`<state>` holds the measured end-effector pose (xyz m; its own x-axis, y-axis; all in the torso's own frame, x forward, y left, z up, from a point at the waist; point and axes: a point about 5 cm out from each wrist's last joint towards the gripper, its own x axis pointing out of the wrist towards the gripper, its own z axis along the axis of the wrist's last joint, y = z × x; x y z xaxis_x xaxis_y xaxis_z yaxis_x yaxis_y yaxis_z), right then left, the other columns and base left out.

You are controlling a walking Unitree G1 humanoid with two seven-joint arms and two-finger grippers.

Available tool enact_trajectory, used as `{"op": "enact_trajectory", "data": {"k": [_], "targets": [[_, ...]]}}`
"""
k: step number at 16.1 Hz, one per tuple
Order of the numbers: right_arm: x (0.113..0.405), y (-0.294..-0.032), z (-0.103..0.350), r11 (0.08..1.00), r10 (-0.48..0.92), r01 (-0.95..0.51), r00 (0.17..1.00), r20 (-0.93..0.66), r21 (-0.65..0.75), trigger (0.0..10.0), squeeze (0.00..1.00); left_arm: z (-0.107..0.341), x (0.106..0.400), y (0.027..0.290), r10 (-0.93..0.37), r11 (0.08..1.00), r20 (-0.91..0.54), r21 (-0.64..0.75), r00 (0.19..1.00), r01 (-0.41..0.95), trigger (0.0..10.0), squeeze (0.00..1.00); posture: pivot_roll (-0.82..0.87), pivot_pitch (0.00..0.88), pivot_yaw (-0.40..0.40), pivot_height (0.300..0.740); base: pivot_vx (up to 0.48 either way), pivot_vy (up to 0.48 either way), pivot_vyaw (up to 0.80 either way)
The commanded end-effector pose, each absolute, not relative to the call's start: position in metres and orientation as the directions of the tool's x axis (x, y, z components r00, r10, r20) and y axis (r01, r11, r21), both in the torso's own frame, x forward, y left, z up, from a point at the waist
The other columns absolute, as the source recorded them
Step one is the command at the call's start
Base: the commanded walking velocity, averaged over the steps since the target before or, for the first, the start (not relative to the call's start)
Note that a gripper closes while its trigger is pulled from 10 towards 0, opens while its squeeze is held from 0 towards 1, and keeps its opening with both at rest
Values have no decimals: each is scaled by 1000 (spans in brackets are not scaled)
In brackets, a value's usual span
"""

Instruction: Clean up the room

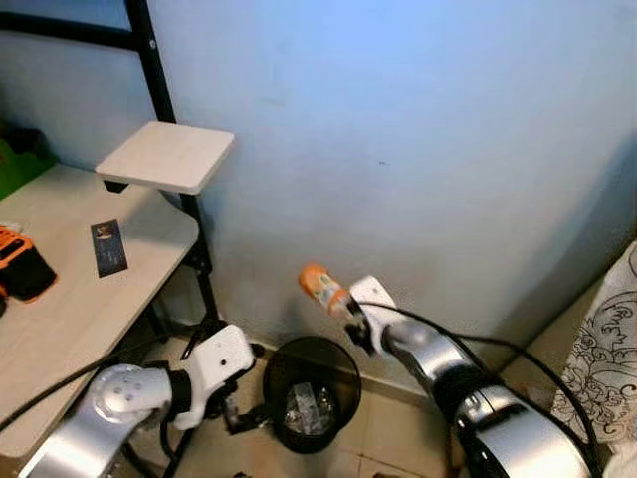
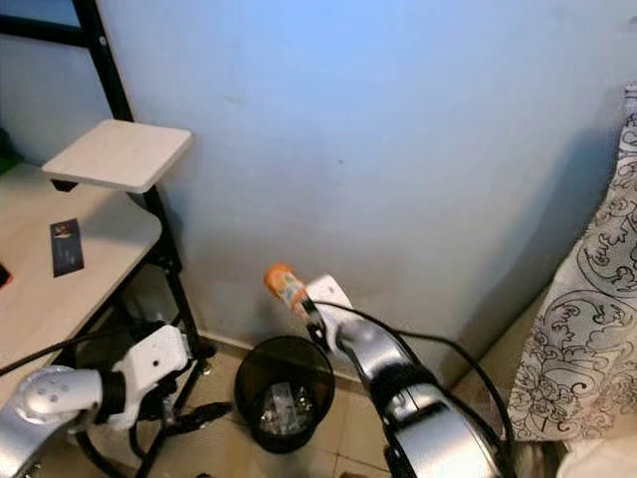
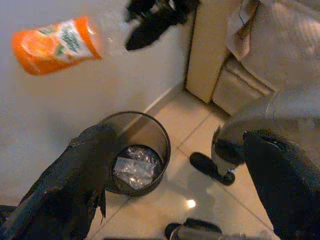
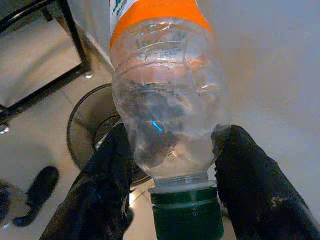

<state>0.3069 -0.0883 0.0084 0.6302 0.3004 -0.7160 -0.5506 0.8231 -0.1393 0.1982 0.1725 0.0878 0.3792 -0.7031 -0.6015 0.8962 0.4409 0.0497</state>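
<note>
An empty clear plastic bottle (image 1: 320, 286) with an orange label and a green cap (image 4: 186, 216) is held in the air by my right gripper (image 1: 350, 315), which is shut on its neck end. The bottle (image 4: 165, 105) hangs above and a little behind a black mesh trash bin (image 1: 310, 392) that stands on the tiled floor by the blue wall and holds crumpled clear plastic (image 3: 131, 167). My left gripper (image 1: 239, 416) is low, just left of the bin, with its fingers (image 3: 75, 185) spread open and nothing between them.
A light wooden desk (image 1: 80, 299) with a black frame and a small raised shelf (image 1: 164, 156) stands at the left, carrying a dark card (image 1: 108, 246) and an orange-black case (image 1: 22, 262). A patterned white cloth (image 1: 602, 349) hangs at the right. Cables run along my arms.
</note>
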Motion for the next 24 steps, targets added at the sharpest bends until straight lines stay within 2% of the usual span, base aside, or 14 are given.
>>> {"op": "enact_trajectory", "data": {"k": [1,4,5,6,7,17,19,22,23,24], "targets": [[309,-89,9,819,286,-550,639,-714,-164,10000,0,89,200,172,-710,410,-604,62,362,910,10000,0,68,12,-60,740,0,0,0],[311,-90,9,810,260,-551,643,-721,-199,10000,0,89,200,174,-714,391,-609,61,344,919,10000,0,62,11,-57,740,0,0,0],[310,-89,9,829,276,-537,637,-720,-156,10000,0,88,200,173,-718,386,-608,60,340,921,10000,0,66,15,-54,740,0,0,0],[309,-87,8,840,298,-530,628,-718,-115,10000,969,88,200,172,-720,381,-608,58,335,923,10000,0,69,15,-55,740,0,0,0],[308,-86,7,845,307,-526,622,-721,-94,10000,1000,88,200,172,-721,380,-607,58,335,923,10000,0,69,18,-53,740,0,0,0],[295,-75,-3,838,381,-546,574,-724,7,10000,1000,90,205,173,-719,389,-602,66,348,919,10000,0,65,14,-35,740,0,0,0],[297,-91,4,878,434,-462,651,-623,129,10000,1000,86,209,161,-683,566,-514,75,518,821,10000,0,16,0,-14,740,0,0,0],[284,-117,19,909,411,-378,746,-524,175,10000,1000,86,214,147,-634,683,-438,71,638,727,10000,0,-25,0,6,740,0,0,-267],[264,-138,33,933,360,-318,802,-477,169,10000,612,88,217,138,-576,759,-395,67,716,648,10000,0,-59,0,29,740,0,0,-800],[247,-155,48,955,296,-260,848,-440,142,10000,0,94,222,132,-497,834,-354,58,792,549,10000,0,-67,0,29,740,0,0,-800]]}}
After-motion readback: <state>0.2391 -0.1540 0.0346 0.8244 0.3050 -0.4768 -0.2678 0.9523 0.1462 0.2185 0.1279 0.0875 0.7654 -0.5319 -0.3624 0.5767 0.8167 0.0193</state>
